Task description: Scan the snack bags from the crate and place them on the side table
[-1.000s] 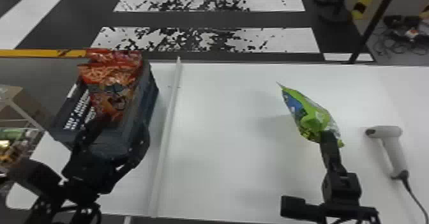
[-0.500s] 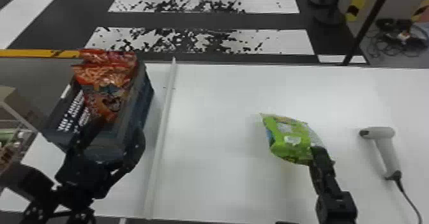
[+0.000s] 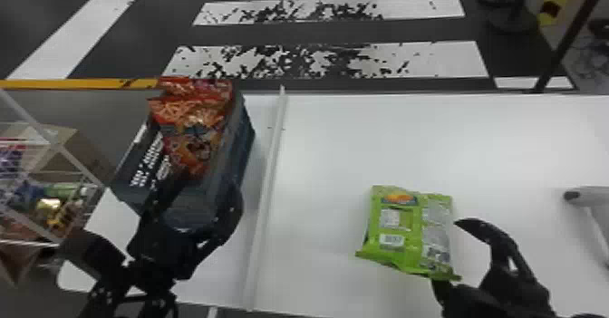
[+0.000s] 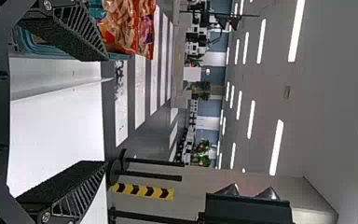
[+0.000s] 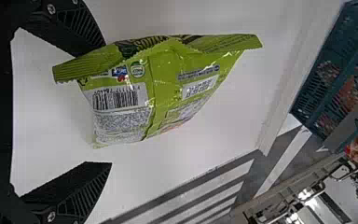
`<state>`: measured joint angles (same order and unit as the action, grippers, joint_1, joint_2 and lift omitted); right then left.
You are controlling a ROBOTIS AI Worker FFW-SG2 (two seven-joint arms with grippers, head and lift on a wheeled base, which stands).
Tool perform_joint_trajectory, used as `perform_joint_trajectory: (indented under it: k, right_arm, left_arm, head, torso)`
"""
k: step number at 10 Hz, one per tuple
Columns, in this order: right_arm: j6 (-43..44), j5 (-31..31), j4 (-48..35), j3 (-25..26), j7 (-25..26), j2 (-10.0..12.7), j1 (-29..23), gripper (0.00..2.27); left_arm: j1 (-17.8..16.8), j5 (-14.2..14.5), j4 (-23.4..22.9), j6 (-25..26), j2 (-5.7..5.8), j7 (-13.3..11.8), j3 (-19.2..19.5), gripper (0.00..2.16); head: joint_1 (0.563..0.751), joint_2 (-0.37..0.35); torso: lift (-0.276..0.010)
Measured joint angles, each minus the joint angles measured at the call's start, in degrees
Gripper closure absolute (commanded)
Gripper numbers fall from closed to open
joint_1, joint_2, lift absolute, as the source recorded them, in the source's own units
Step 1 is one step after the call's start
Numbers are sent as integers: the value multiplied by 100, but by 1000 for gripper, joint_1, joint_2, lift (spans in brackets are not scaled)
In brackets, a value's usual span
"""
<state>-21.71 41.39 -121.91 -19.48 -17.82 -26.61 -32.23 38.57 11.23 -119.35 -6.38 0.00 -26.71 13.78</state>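
In my head view, the edge crops the scanner (image 3: 589, 197) at three o'clock, my left pincer (image 3: 208, 185) hides part of the crate (image 3: 242, 136) at eight, and goods (image 3: 52, 206) near nine blur.

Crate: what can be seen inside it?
Orange-red snack bags stick up from the crate; red-orange also shows through its slotted side. What lies beneath them is covered, so I cannot count them.

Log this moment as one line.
right gripper: open at green bag | bag: over white table, barcode showing | left gripper: open at crate | crate: red-orange bags inside | scanner: table's right side
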Motion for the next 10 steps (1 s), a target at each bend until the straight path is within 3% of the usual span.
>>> perform_joint_trajectory:
  k: [2, 3, 5, 7, 9, 10]
  right_arm:
    - [-21, -1450, -225, 942, -1283, 384, 61, 66]
    - [-446, -1981, -239, 1284, -1613, 473, 200, 66]
    - [-1854, -2532, -188, 1662, -2067, 518, 552, 66]
    - [-3121, -3083, -161, 2043, -2702, 618, 800, 66]
    - [-3612, -3372, -290, 2367, -2765, 720, 839, 83]
    - [-3649, -3513, -394, 2537, -2761, 798, 809, 478]
  left_arm:
    - [-6, 19, 0, 2, 0, -2, 32, 87]
    - [-21, 20, 9, 9, 0, -1, 35, 87]
    - [-60, 20, 41, 26, 0, -2, 24, 87]
    - [-82, 7, 68, 36, 0, -1, 5, 87]
    - [-86, 0, 70, 37, 0, -1, -1, 87]
    - [-83, 1, 70, 37, 0, -1, -1, 87]
  head:
    - [695, 178]
    - [695, 152]
    - [695, 76]
    - [695, 52]
    - [695, 29]
    - [695, 25]
  torso:
    - [-94]
    - [-94]
    - [-94]
    - [-94]
    - [-94]
    - [-94]
